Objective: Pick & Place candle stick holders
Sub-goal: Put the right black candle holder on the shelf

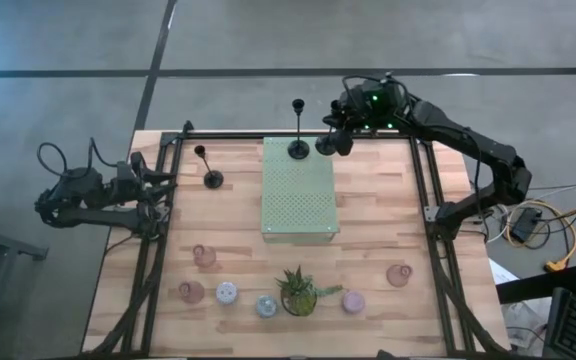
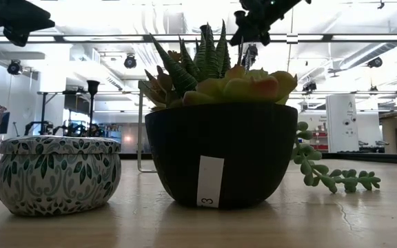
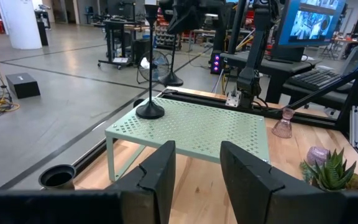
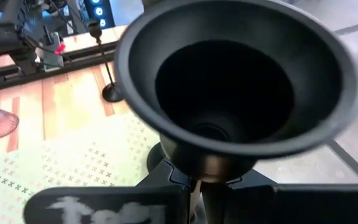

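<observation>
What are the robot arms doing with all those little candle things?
The right gripper is shut on a black candlestick, holding it by the far end of the green mat. One black candlestick already stands on that mat, and another stands on the table beside it. The left gripper waits at the table's left side, holding nothing. The pink glass holders, small cups and plant sit along the near side.

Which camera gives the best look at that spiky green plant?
The low view: the plant fills the picture, dark pot, leaves and trailing stem all plain. The high view shows it from above, small, among the cups. The left wrist view catches only an edge. The right wrist view misses it.
</observation>
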